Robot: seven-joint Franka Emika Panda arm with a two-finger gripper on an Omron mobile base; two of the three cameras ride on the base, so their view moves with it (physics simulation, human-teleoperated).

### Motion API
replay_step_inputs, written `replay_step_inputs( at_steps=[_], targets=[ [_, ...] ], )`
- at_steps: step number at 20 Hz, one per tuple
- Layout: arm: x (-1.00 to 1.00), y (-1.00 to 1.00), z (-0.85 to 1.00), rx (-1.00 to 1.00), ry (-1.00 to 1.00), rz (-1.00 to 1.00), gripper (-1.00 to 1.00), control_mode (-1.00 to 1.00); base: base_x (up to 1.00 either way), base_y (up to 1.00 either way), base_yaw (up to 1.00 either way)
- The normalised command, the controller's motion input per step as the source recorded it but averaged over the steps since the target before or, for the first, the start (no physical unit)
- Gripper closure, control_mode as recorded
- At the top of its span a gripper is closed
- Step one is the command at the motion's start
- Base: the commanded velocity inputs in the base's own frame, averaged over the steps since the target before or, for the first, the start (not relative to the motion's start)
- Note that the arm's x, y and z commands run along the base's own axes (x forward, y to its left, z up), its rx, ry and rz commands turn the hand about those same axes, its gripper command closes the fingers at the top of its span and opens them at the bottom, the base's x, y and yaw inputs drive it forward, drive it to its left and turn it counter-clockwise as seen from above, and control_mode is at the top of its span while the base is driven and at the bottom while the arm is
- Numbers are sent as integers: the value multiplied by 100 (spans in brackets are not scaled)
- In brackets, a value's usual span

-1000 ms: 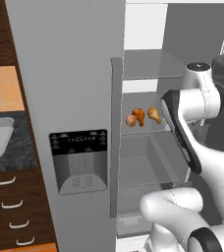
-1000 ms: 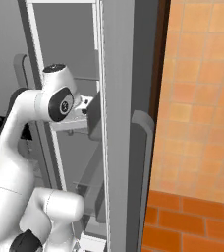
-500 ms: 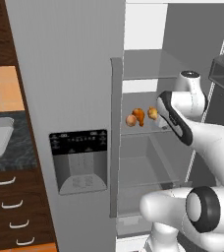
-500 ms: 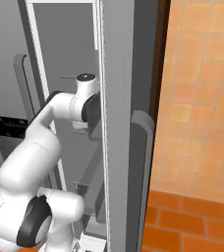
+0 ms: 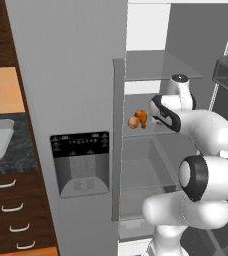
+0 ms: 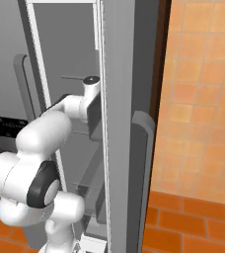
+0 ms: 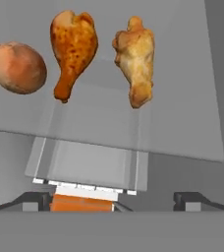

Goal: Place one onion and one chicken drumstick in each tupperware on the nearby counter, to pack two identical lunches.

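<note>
Onion [image 7: 18, 67] and 2 drumsticks lie side by side on a clear glass fridge shelf [image 7: 182, 113], seen from above in the hand view. The onion is a round pinkish-tan ball at the left of that view. Just beside it lies the darker drumstick [image 7: 73, 49], golden orange-brown, its bulbous end toward the top of the view and its thin end pointing down. The paler drumstick [image 7: 135, 59] lies next to that one, apart from it, in the same direction. None of the 3 touch each other.

The gripper [image 7: 114, 199] hangs above the shelf, nearer the camera than the food, with its 2 dark fingertips [image 7: 35, 201] spread wide at the bottom corners of the hand view and nothing between them.

In the left base view the white arm reaches into the open fridge [image 5: 76, 75] at the middle shelf, where the onion [image 5: 133, 122] and a drumstick [image 5: 141, 118] show as small shapes just left of the hand. Left of the fridge, a strip of the dark marbled counter [image 5: 16, 152] sits over brown drawers [image 5: 8, 210] with curved silver handles.
</note>
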Motion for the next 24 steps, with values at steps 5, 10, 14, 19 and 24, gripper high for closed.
replay_step_inputs(
  at_steps=[5, 10, 14, 19, 24],
  targets=[
    [54, -23, -17, 4, 0, -7, -100, -100, 0, 0, 0],
    [56, -31, -16, 0, -1, 0, -100, -100, 0, 0, 0],
    [54, -5, -15, 0, 0, 0, -100, -100, 0, 0, 0],
    [53, 0, -19, 0, 0, 2, -100, -100, 0, 0, 0],
    [48, -2, -18, 0, 0, 1, -100, -100, 0, 0, 0]
  ],
)
